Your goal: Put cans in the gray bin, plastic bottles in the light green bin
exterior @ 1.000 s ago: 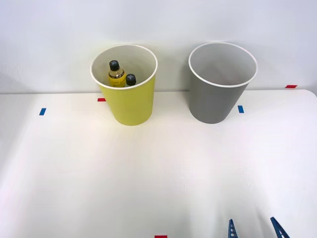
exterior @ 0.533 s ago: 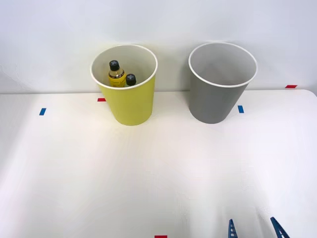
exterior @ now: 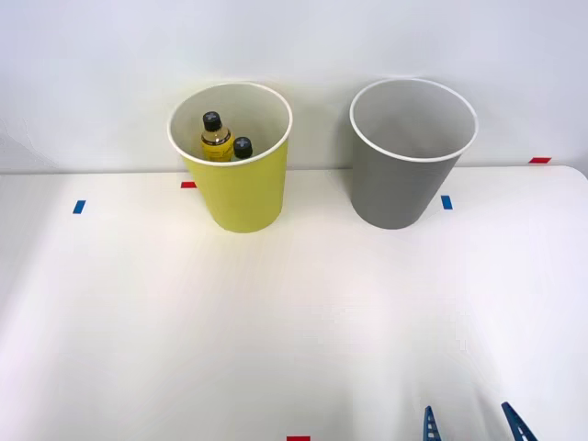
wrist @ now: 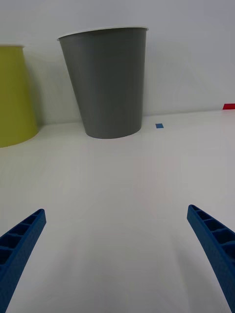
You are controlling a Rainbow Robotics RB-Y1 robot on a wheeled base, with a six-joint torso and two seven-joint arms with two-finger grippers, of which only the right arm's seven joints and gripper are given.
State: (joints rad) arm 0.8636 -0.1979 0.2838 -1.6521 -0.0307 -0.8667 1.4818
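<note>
Plastic bottles [exterior: 224,140] upright inside light green bin [exterior: 241,197] (light, slippery; grip below cap). Right pincer [exterior: 473,424] apart, empty.

Inside the light green bin [exterior: 241,188] the two plastic bottles [exterior: 223,138] show just caps and shoulders; the rim hides their lower bodies (the second's label cannot be read). The gray bin [exterior: 401,179] keeps its bottom out of sight. The picture's lower edge cuts the right hand [exterior: 473,424] down to two fingertips.
</note>
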